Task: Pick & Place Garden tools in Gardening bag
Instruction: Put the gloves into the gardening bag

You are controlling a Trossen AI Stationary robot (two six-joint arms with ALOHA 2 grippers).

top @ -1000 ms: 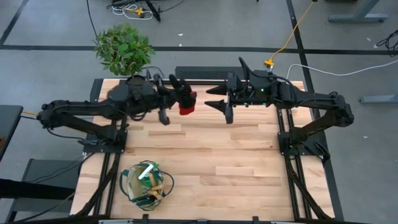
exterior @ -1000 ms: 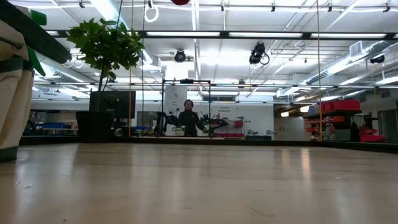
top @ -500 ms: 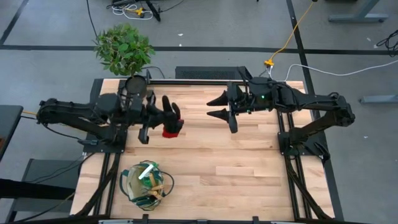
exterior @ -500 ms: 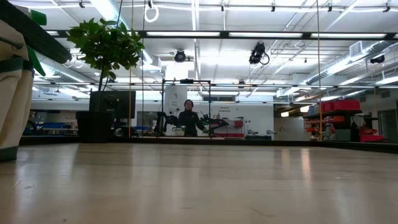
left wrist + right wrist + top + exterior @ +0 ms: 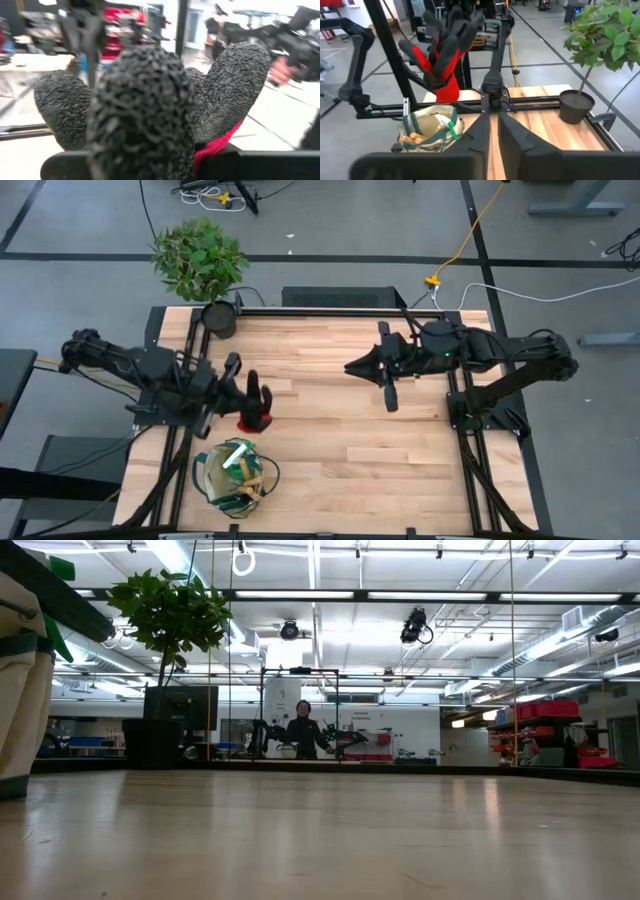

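The left gripper (image 5: 232, 395) clamps the black glove (image 5: 254, 404) just short of the gardening bag (image 5: 233, 474), already holding tools; the right gripper (image 5: 491, 131) waits pinched together.

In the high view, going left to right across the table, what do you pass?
Left gripper shut on the black glove with red cuff → right gripper, its fingers nearly together, empty. The gardening bag and plant pot overlap the left gripper's span.

The glove (image 5: 255, 406) is black with a knobbly knit texture and a red cuff. The gardening bag (image 5: 234, 474) is beige canvas trimmed in green. The table (image 5: 340, 440) is pale wood in plank stripes. The plant (image 5: 198, 256) is leafy green in a black pot.
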